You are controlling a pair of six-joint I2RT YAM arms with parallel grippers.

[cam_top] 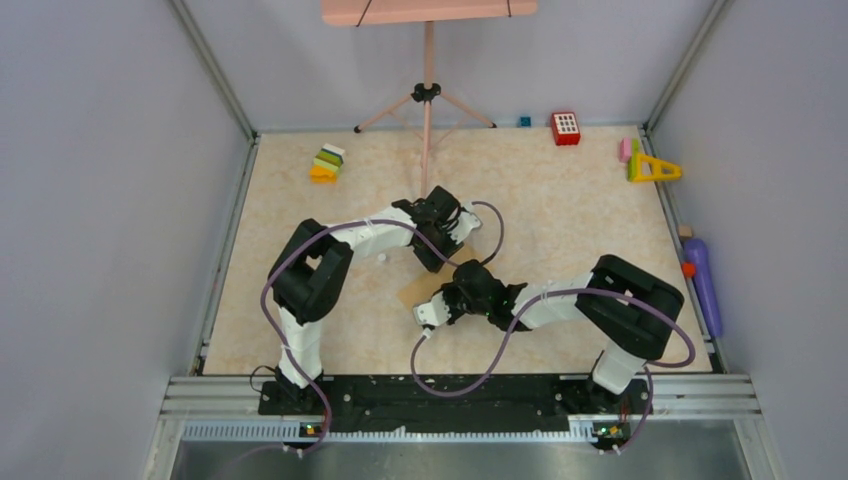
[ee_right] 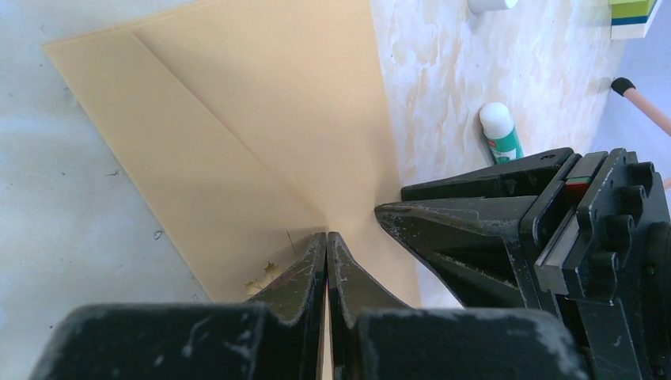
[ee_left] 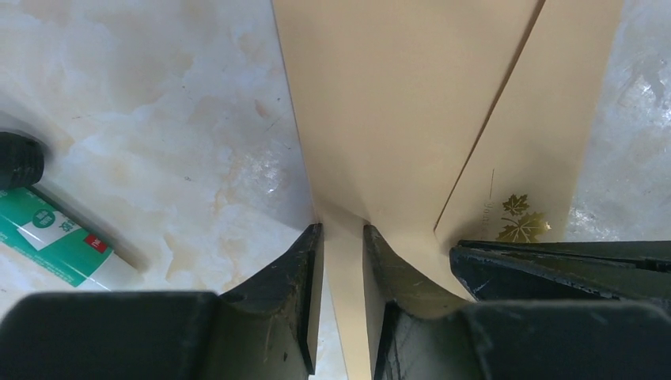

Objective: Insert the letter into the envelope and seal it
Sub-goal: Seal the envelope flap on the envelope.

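Observation:
The brown envelope [cam_top: 420,288] lies at the table's middle, under both grippers. In the left wrist view the envelope [ee_left: 396,95] shows its flap seam and a gold maple-leaf mark. My left gripper [ee_left: 342,228] is closing over the envelope, with its jaws a narrow gap apart and the paper between them. My right gripper [ee_right: 326,235] is shut tight at the envelope's [ee_right: 261,119] flap seam, beside the leaf mark. The two grippers [cam_top: 440,255] [cam_top: 455,295] are almost touching. The letter is not in view.
A green-and-white glue stick [ee_left: 55,237] lies close by, left of the envelope; it also shows in the right wrist view [ee_right: 500,131]. At the back of the table are a tripod [cam_top: 427,95], stacked blocks [cam_top: 327,163], a red block [cam_top: 565,128] and a yellow triangle [cam_top: 652,168]. A purple bottle [cam_top: 703,285] lies at the right edge.

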